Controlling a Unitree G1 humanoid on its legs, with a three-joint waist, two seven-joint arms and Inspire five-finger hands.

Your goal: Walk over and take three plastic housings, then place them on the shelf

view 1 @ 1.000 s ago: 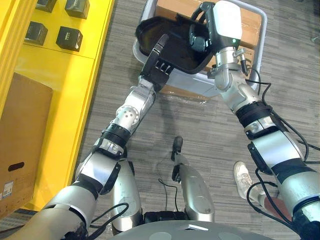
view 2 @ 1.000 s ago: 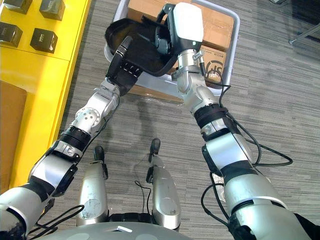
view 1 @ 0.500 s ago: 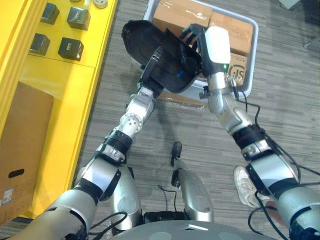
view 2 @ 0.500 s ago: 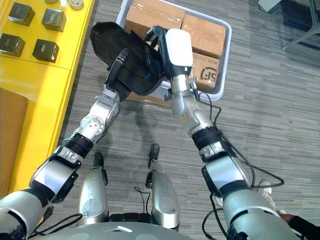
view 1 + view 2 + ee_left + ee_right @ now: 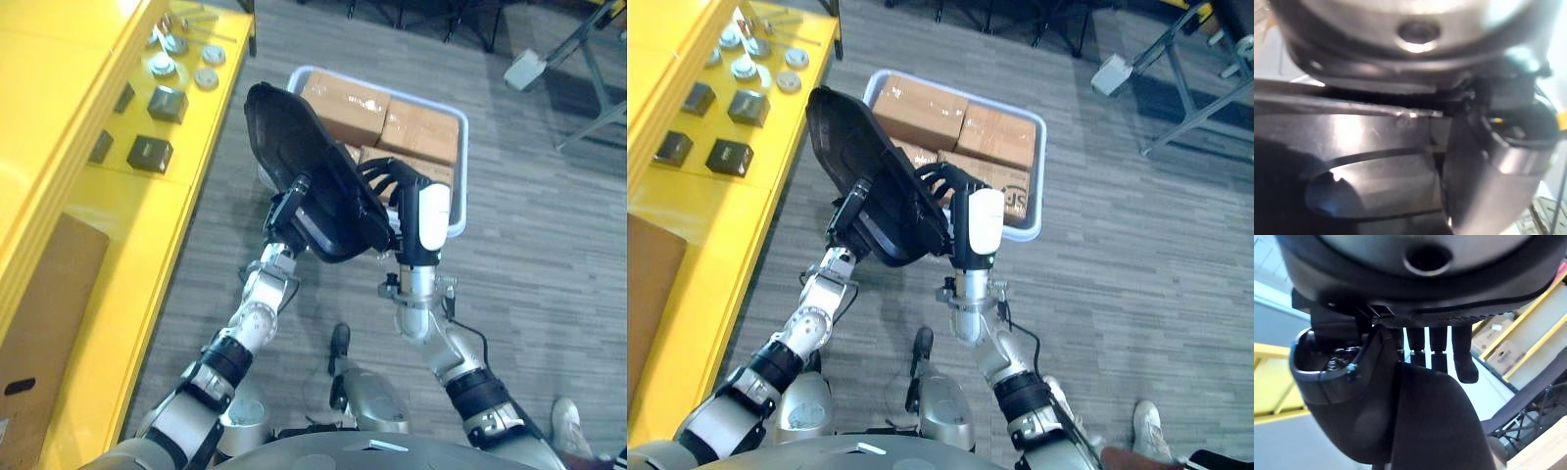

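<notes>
Your right hand point(image 5: 423, 217) is clamped on the black plastic housing point(image 5: 299, 162): its fingers point(image 5: 384, 176) curl over the shell's right edge, and the right wrist view shows them hooked past that rim with the thumb on the near side. Your left hand point(image 5: 291, 204) lies against the housing's lower left edge. It grips the shell.

The housing sits between the two hands, raised clear of the floor and tilted, with its narrower end pointing up and away from you. Behind it on the grey floor stands a pale bin point(image 5: 462, 176) packed with cardboard boxes point(image 5: 345, 98); the housing overlaps the bin's near left corner.

On your left runs the yellow shelf point(image 5: 59, 186). On it lie dark blocks point(image 5: 149, 152) and, farther along, round metal parts point(image 5: 162, 67). A brown carton point(image 5: 39, 294) sits in the shelf's lower level.
</notes>
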